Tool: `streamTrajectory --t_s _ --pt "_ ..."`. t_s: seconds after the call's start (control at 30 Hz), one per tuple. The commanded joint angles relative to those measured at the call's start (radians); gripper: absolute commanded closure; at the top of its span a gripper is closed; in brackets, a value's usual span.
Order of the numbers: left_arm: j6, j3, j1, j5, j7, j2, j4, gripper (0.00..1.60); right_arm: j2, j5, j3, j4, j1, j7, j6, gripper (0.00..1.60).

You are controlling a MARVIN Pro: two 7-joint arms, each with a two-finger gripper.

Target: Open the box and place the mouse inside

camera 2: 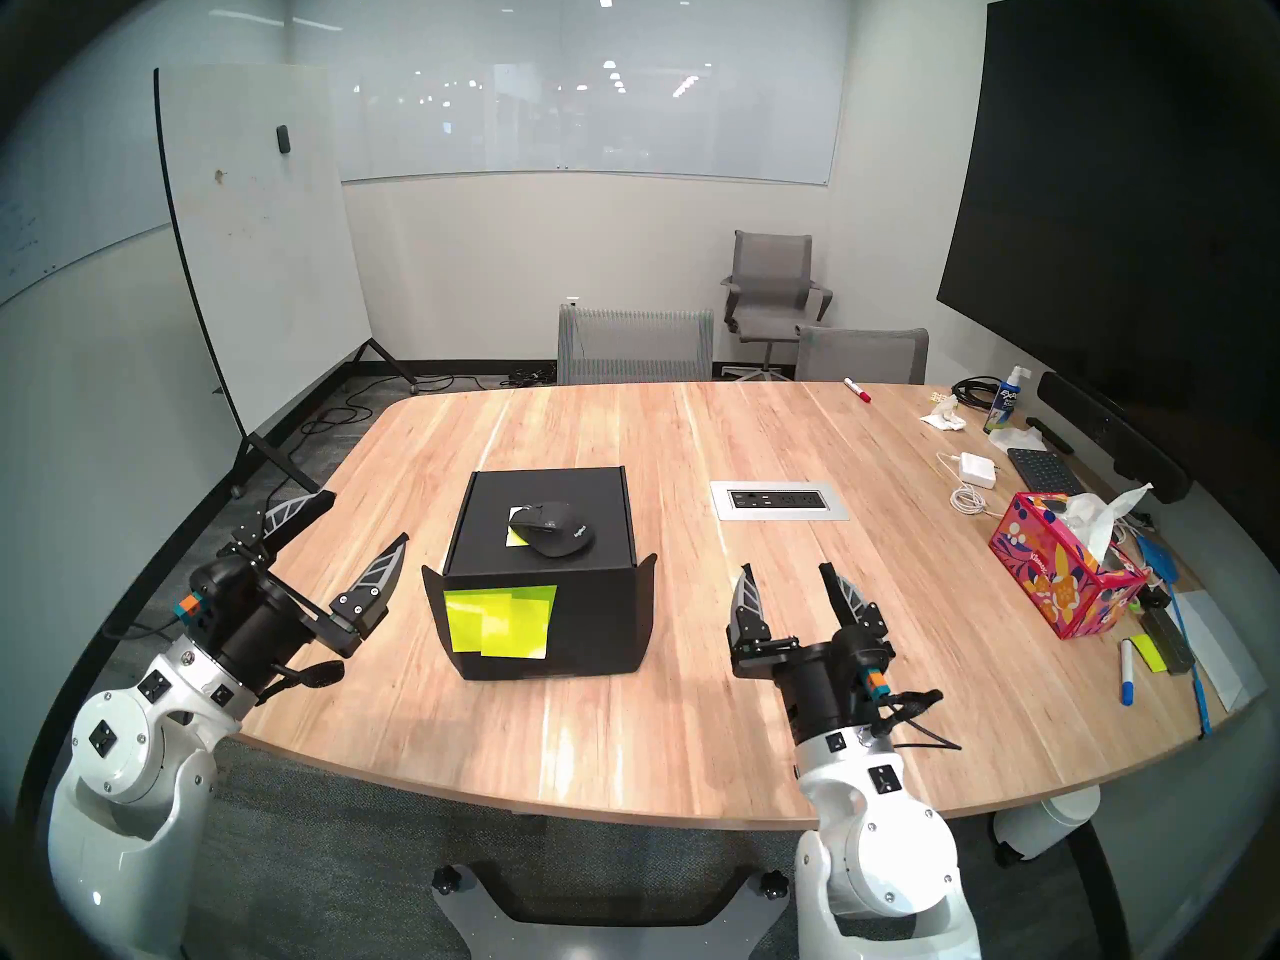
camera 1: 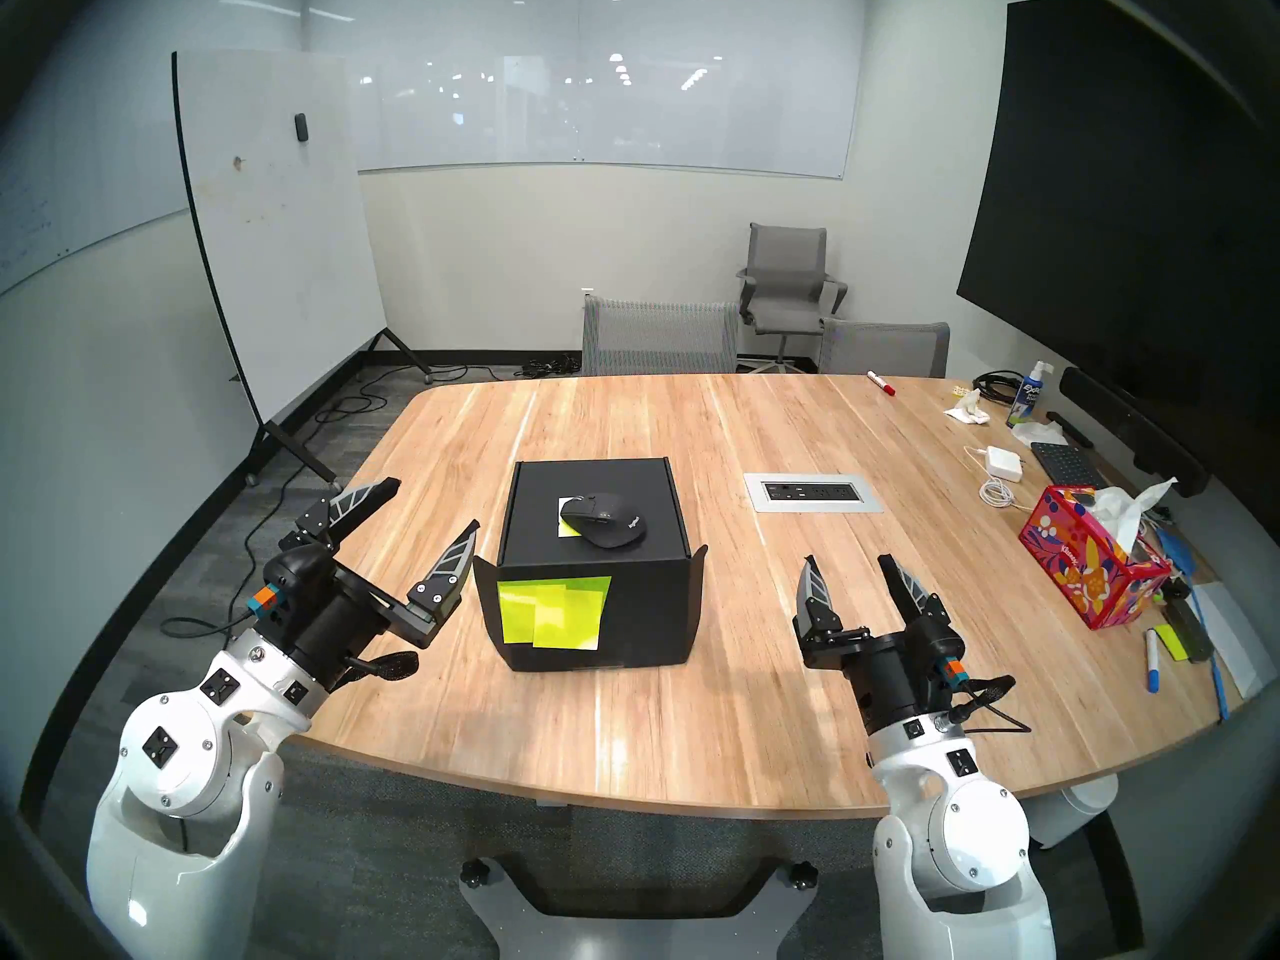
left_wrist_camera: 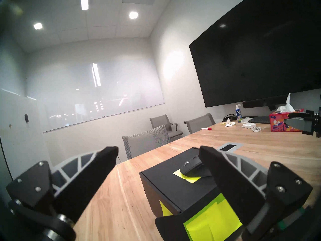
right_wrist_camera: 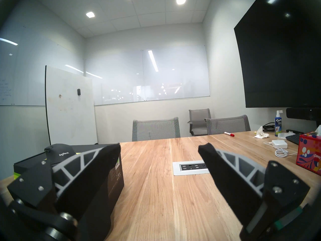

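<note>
While the black box (camera 1: 594, 564) sits closed near the middle of a pale wooden conference table (camera 1: 692, 695), the black mouse (camera 1: 602, 520) rests on its lid, partly over a yellow-green sticky note (camera 1: 569, 530); more such notes (camera 1: 554, 611) cover the box's near face. In the head stereo left view the left gripper (camera 1: 429, 505) hangs spread wide just left of the box, touching nothing, and the right gripper (camera 1: 846, 569) stands spread and empty well to the box's right. A recessed power outlet panel (camera 1: 812, 492) lies beyond it, and a red floral tissue box (camera 1: 1091, 564) and a white power adapter (camera 1: 1006, 462) crowd the table's right edge. A rolling whiteboard (camera 1: 277, 231) leans at the left, grey mesh chairs (camera 1: 658, 335) line the far side and a large dark screen (camera 1: 1136, 196) fills the right wall.

The head stereo right view repeats the scene, mouse (camera 2: 553, 530) atop box (camera 2: 547, 577), both grippers agape.

From the left wrist, the two fingers frame the box (left_wrist_camera: 173, 183) low at right, the mouse (left_wrist_camera: 191, 167) half hidden behind the right-hand finger; a glass wall board (left_wrist_camera: 97, 96) glows under ceiling lights.

From the right wrist, the parted fingers frame bare table (right_wrist_camera: 156, 183); the box (right_wrist_camera: 116, 174) stands at left, the mouse (right_wrist_camera: 60, 153) on top showing pale "logitech" lettering.
</note>
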Motion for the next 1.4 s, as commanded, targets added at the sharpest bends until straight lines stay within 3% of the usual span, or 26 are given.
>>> streamTrajectory --t_s 0.0,0.4,0.73,0.83,0.9,1.03,1.37 --pt "-0.061 -0.026 0.006 0.023 -0.034 0.028 -0.002 0.00 0.000 0.001 0.000 -0.021 0.002 0.000 -0.003 0.00" --pt "-0.052 -0.043 0.006 0.085 -0.075 0.065 0.004 0.00 0.000 0.001 0.000 -0.021 0.002 0.000 -0.003 0.00" --pt "-0.033 -0.033 0.011 0.197 -0.067 0.068 -0.006 0.00 0.000 0.001 0.000 -0.021 0.002 0.000 -0.003 0.00" --pt "0.051 -0.030 0.014 0.215 -0.071 0.080 -0.018 0.00 0.000 0.001 0.000 -0.021 0.002 0.000 -0.003 0.00" --pt "0.049 -0.026 0.011 0.217 -0.062 0.067 -0.016 0.00 0.000 0.000 0.000 -0.021 0.002 0.000 -0.003 0.00" --pt "0.149 -0.023 -0.006 0.199 -0.067 0.076 -0.025 0.00 0.000 0.001 0.000 -0.021 0.002 0.000 -0.003 0.00" --pt "0.311 -0.021 -0.046 0.149 -0.087 0.089 -0.031 0.00 0.000 0.001 0.000 -0.021 0.002 0.000 -0.003 0.00"
